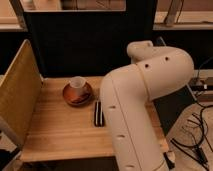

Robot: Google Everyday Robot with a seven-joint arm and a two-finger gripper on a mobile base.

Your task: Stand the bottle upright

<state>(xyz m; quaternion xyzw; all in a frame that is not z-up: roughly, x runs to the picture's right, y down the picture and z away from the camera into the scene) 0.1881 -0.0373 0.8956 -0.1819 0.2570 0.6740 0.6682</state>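
A dark, slim bottle (98, 114) lies flat on the wooden table (55, 132), its long axis running front to back, right beside my white arm (142, 100). The bulky arm fills the right half of the view and hides my gripper behind it. The gripper's jaws stand wide, and I see nothing held. The bottle's right side is partly covered by the arm.
A brown saucer (76, 95) with a small white cup (77, 83) sits at the table's back, just left of the bottle. A tall tan panel (17, 95) walls the table's left side. A dark screen stands behind. Cables (192, 140) lie on the floor at right.
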